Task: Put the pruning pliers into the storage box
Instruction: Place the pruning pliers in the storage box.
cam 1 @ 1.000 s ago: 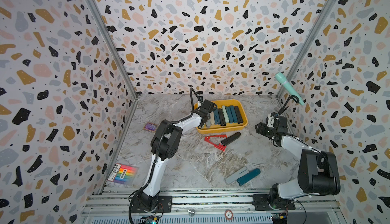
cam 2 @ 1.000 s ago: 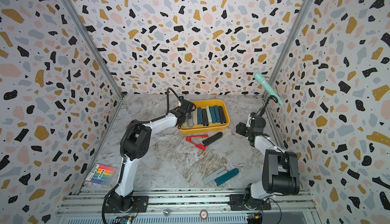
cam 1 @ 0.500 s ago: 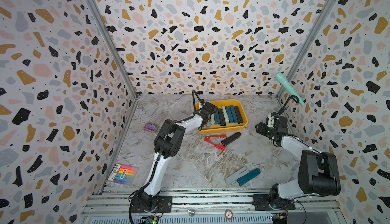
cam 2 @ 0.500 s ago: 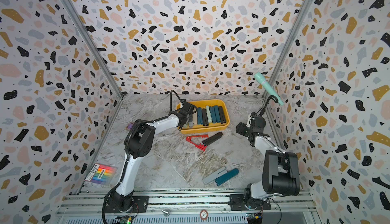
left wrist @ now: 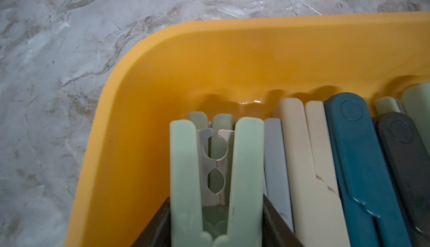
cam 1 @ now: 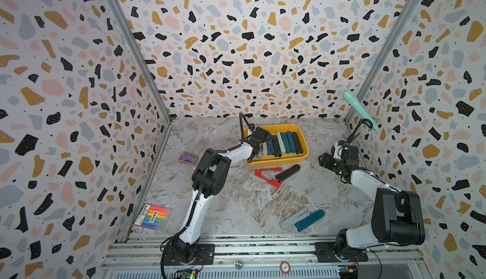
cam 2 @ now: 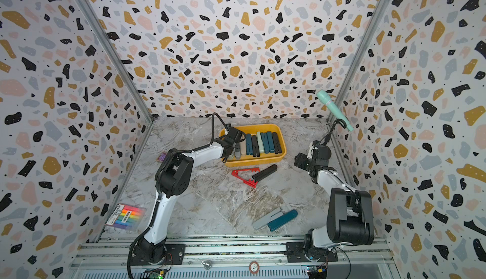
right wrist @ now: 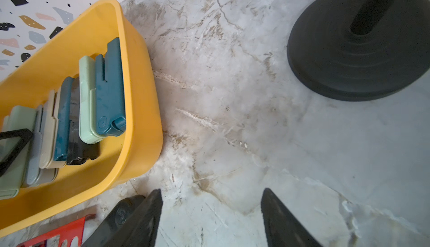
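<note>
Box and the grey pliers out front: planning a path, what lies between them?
Red pliers and black pliers by the box; then bare table to the grey pliers. Both top views show it.

Bright, even, diffuse light in both top views; shadows soft and faint. Wide-lens bowing toward the frame edges. Left wrist view: mint pliers (left wrist: 183, 176) between the left gripper (left wrist: 216, 199) fingers smeared, soft; small glare spot on the storage box (left wrist: 209, 54) wall just beyond the fingertips. Right wrist view: right gripper (right wrist: 211, 190) fingers out of focus, floor (right wrist: 232, 94) ahead sharp, slightly washed out.
</note>
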